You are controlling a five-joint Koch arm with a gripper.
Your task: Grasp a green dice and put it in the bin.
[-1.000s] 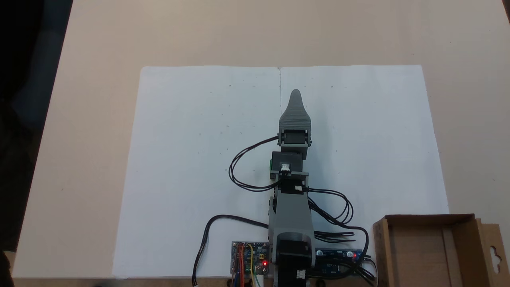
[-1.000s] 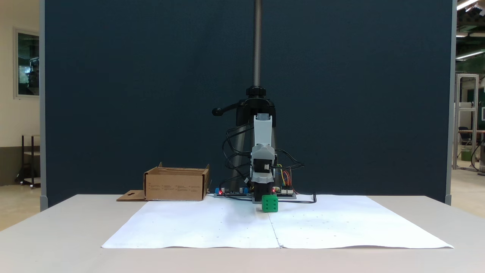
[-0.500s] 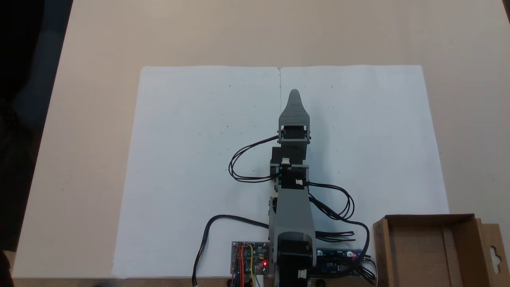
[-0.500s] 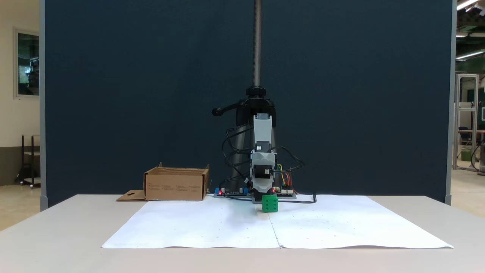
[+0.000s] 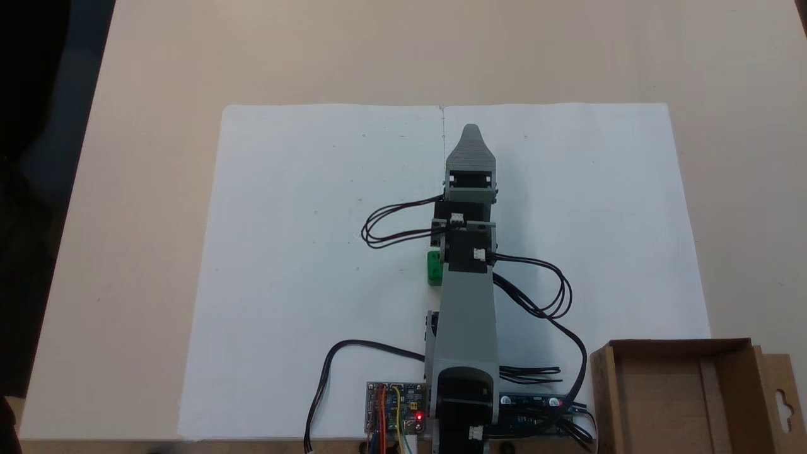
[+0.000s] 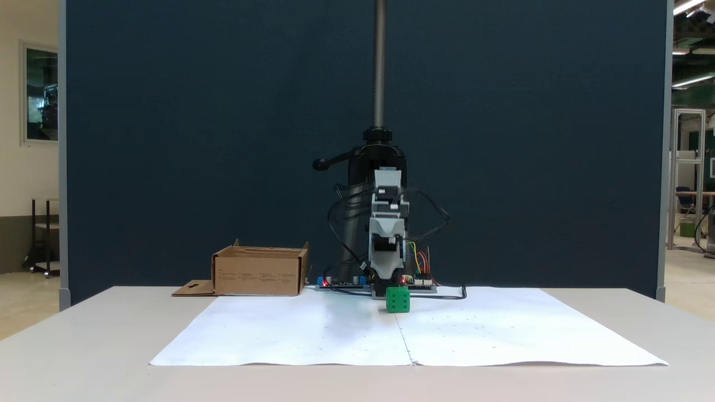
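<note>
Fixed view: green dice [image 6: 397, 299] pips visible.

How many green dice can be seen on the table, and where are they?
1. The small bright green cube with pips stands on the white paper sheet, partly under the grey arm seen from above. The arm might hide others.
</note>
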